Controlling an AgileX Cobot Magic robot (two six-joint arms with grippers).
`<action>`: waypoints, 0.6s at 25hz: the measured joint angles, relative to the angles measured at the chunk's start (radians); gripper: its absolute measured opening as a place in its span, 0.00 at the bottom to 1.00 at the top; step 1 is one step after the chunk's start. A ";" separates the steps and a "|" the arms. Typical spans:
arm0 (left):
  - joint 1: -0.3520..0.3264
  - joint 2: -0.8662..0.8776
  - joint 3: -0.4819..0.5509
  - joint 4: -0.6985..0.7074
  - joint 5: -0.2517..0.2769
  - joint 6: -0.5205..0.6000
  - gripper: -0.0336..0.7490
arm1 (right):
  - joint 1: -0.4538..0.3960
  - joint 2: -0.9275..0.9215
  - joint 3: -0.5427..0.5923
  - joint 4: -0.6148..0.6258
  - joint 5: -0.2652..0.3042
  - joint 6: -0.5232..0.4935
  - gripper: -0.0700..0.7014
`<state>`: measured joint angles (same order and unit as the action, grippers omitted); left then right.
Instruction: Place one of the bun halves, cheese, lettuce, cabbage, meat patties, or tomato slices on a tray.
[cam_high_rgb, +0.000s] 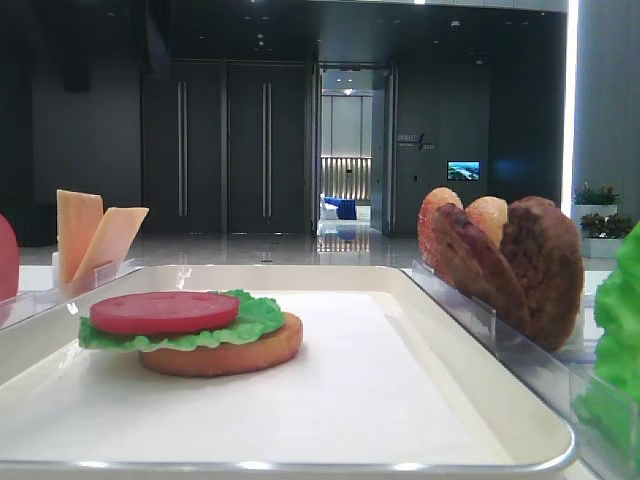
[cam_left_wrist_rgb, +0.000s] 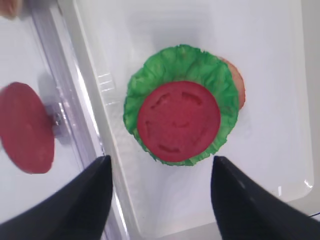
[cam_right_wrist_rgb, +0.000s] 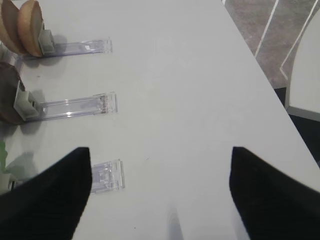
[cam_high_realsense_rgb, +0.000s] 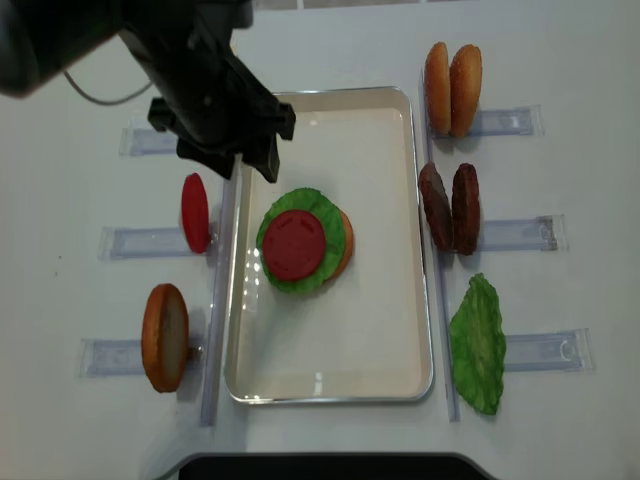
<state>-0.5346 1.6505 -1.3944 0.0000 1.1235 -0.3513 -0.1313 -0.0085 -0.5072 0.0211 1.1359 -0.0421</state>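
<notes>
On the white tray (cam_high_realsense_rgb: 330, 375) lies a stack: a bun half (cam_high_realsense_rgb: 345, 245) at the bottom, a green lettuce leaf (cam_high_realsense_rgb: 290, 205) over it, and a red tomato slice (cam_high_realsense_rgb: 293, 243) on top. My left gripper (cam_left_wrist_rgb: 160, 160) hangs open well above and to the left of the stack, with nothing between its fingers; the tomato slice (cam_left_wrist_rgb: 178, 120) and lettuce (cam_left_wrist_rgb: 165, 65) lie beyond the fingertips. From overhead, this gripper (cam_high_realsense_rgb: 256, 168) is at the tray's left rim. My right gripper (cam_right_wrist_rgb: 160, 150) is open and empty over bare table.
Clear holders flank the tray. On the left stand a tomato slice (cam_high_realsense_rgb: 194, 212) and a bun half (cam_high_realsense_rgb: 165, 337); on the right, two bun halves (cam_high_realsense_rgb: 452, 88), two meat patties (cam_high_realsense_rgb: 450, 207) and a lettuce leaf (cam_high_realsense_rgb: 478, 343). Cheese slices (cam_high_rgb: 95, 235) stand at the far left.
</notes>
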 joint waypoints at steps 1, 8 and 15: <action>0.000 0.000 -0.031 0.008 0.026 -0.001 0.65 | 0.000 0.000 0.000 0.000 0.000 0.000 0.79; 0.000 0.000 -0.181 0.067 0.098 -0.005 0.79 | 0.000 0.000 0.000 0.000 0.000 0.000 0.79; 0.186 0.000 -0.183 0.101 0.102 0.023 0.80 | 0.000 0.000 0.000 0.000 0.000 0.000 0.79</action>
<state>-0.3484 1.6502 -1.5776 0.1009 1.2253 -0.3286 -0.1313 -0.0085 -0.5072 0.0211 1.1359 -0.0421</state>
